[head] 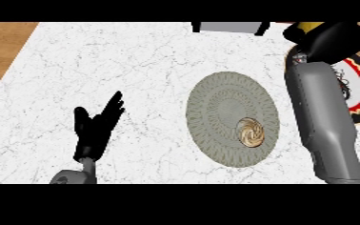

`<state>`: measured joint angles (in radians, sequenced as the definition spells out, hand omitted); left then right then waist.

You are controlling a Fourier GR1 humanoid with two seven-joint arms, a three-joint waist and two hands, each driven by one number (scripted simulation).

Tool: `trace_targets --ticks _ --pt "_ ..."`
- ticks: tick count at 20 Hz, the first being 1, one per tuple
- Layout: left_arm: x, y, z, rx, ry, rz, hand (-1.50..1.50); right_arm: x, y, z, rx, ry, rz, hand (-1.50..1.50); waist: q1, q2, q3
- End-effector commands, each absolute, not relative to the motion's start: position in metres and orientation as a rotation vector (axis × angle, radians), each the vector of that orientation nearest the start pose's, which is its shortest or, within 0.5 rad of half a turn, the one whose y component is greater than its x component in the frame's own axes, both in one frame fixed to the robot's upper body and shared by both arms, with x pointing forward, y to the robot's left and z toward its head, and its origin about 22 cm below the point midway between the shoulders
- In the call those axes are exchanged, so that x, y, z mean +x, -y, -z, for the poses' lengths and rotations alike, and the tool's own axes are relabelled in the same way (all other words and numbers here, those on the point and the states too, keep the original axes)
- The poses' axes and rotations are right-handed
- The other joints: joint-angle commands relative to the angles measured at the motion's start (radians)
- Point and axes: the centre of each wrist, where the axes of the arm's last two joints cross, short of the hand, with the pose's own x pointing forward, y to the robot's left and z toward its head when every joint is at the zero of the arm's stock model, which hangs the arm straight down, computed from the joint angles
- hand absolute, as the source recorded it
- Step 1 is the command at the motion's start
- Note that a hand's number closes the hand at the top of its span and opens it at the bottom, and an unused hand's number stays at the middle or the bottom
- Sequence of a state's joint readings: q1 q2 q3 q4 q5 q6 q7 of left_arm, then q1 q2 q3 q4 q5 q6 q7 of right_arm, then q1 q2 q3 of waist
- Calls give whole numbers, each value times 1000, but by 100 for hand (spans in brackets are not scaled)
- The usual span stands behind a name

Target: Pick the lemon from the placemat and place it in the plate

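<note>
The grey patterned plate (pixel 218 105) lies on the white marble counter, right of centre. At the far right edge, a placemat (pixel 349 78) with a red, white and black pattern is partly covered by my right forearm. My right hand (pixel 330 40) is at the top right, above the placemat's far end, with its fingers curled round the yellow lemon (pixel 307 27). Only a small yellow patch of the lemon shows. My left hand (pixel 95 124) rests open at the lower left, fingers up, well away from the plate.
A gold-brown swirl (pixel 251 132) shows on the plate's lower right part. A grey box-like object (pixel 228 26) stands at the counter's far edge. Brown wood (pixel 14 40) borders the counter at the upper left.
</note>
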<state>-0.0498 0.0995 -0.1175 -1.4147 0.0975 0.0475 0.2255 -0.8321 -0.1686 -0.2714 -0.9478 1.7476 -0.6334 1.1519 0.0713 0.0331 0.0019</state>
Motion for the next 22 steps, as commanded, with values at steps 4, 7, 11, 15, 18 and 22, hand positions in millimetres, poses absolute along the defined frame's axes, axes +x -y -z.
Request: trace_targets --ticks 4,7,11,15,18,22 --pt "241 -221 30 -28 1219 57 0 410 293 -101 -1913 866 628 150 -13 -5 1" --pt "248 -221 26 -40 1219 61 0 407 297 -89 -1913 856 664 150 -17 -6 1" --pt "233 -223 38 -33 1187 53 0 388 337 -58 -1946 820 694 150 -25 -11 2" --pt "240 -228 27 -32 1206 49 0 380 367 -47 -1966 803 701 150 -28 -15 2" --pt "240 -233 25 -37 1214 63 0 379 375 -37 -1959 804 717 150 -26 -15 2" --pt "236 -230 36 -15 1190 25 0 377 389 -27 -1743 497 649 -150 -37 -17 2"
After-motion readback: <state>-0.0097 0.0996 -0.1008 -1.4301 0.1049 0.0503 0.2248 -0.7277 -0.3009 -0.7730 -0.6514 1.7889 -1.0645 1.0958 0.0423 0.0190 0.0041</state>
